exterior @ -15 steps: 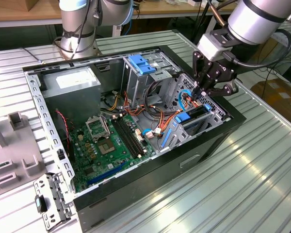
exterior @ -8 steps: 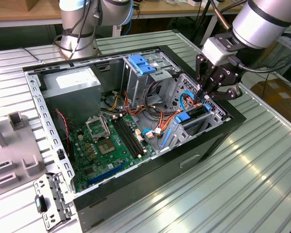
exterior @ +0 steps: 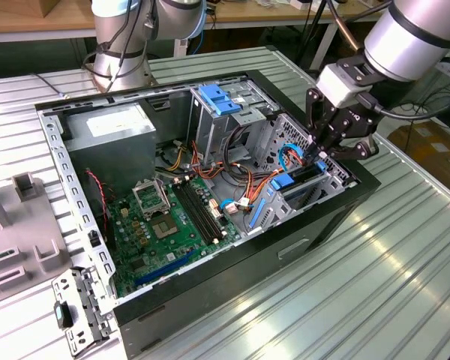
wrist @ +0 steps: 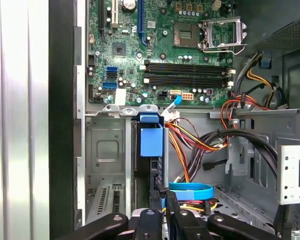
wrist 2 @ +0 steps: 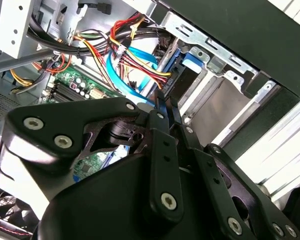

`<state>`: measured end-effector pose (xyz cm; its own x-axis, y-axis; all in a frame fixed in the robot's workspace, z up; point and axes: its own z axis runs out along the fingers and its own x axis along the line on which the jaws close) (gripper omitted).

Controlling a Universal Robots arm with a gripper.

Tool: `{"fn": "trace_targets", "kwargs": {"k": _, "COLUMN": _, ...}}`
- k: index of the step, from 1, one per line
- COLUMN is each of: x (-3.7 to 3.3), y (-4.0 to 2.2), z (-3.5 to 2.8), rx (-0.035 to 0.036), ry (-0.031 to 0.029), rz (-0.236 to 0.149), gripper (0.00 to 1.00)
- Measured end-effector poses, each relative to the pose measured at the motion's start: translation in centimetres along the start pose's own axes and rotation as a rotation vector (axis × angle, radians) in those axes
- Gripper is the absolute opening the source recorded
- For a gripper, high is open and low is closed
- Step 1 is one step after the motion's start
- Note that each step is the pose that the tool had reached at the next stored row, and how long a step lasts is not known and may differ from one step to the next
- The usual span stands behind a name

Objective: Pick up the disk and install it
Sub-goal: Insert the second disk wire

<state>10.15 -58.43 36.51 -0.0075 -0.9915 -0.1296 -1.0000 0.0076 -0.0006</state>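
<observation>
Disk (wrist: 151, 142) upright in drive bay, pinched edge-on by hand (wrist: 162, 196) above

One open case (exterior: 345, 196) lies on one bench (exterior: 405, 285). Inside it are one motherboard (exterior: 172, 225), one grey power supply (exterior: 109, 124) and one empty processor socket (exterior: 148, 196). Four memory slots (wrist: 185, 75) run side by side in the first wrist view. One blue bracket (exterior: 219, 100) sits on the drive cage. One disk (exterior: 304, 174) stands in its bay. One claw (exterior: 320, 154) hangs there. Two arms show: one working (exterior: 412, 34), one behind (exterior: 124, 34).
</observation>
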Motion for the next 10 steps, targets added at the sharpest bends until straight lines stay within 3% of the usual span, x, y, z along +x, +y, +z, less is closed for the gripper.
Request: {"fn": "trace_targets", "kwargs": {"k": 10, "x": 0.36, "y": 0.00, "z": 0.15, "rx": -0.0001, "ry": 0.0000, "rz": 0.000, "gripper": 0.16}}
